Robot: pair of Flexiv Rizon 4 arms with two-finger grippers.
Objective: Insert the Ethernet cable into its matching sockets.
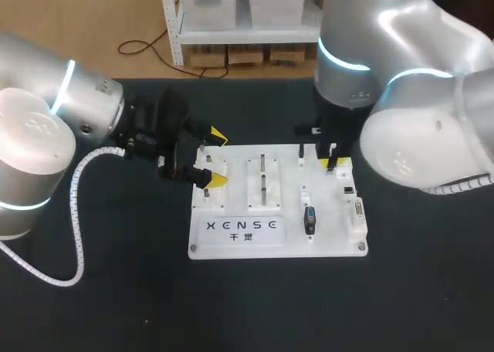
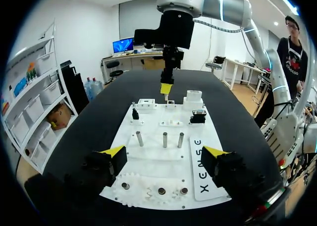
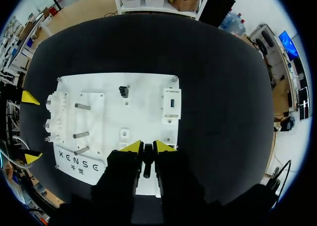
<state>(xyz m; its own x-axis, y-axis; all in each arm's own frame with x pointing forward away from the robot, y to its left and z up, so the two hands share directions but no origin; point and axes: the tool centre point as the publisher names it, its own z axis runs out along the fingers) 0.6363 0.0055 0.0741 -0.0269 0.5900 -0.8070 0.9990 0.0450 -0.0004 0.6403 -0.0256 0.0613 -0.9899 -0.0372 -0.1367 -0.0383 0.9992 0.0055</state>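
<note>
2 board (image 1: 231,248) edges taken: left tool (image 2: 163,154) spread, right tool (image 3: 147,147) pinching cable (image 3: 147,161).

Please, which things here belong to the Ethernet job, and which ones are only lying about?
Belong to the job: black cable plug held between the right fingers; white socket block, probably its target; flat white plastic board.

Lying about: three upright metal pegs; black connector with a blue middle.

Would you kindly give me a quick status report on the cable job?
Left gripper open, straddling the white board at its edge. Right gripper shut on the Ethernet cable, over the board. No obstruction visible.
</note>
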